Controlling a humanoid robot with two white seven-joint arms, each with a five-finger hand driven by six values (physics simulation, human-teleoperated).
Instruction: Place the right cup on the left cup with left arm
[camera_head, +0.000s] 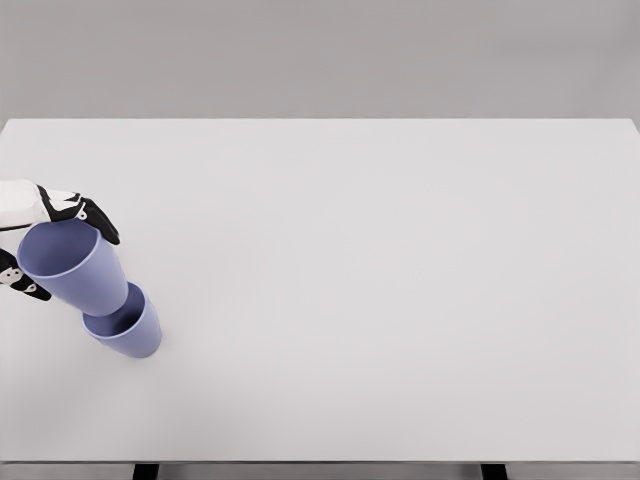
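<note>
Left hand (48, 240) at frame's left grips tilted periwinkle plastic cup (70, 267), base over mouth of matching cup (128, 326) on white counter (380, 280), for stacking.

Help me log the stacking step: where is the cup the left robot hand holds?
In the head view, the held cup is at the table's left edge, gripped by the left robot hand, its base tilted over the mouth of the second cup.

matt plastic-looking cups, matt pale table.
two lavender-blue cups (75, 268) (130, 325), smooth and dull, no gloss; table top (380, 280) smooth, even, light grey, matt; left hand (50, 225) of hard-looking white shell with black finger segments.
</note>
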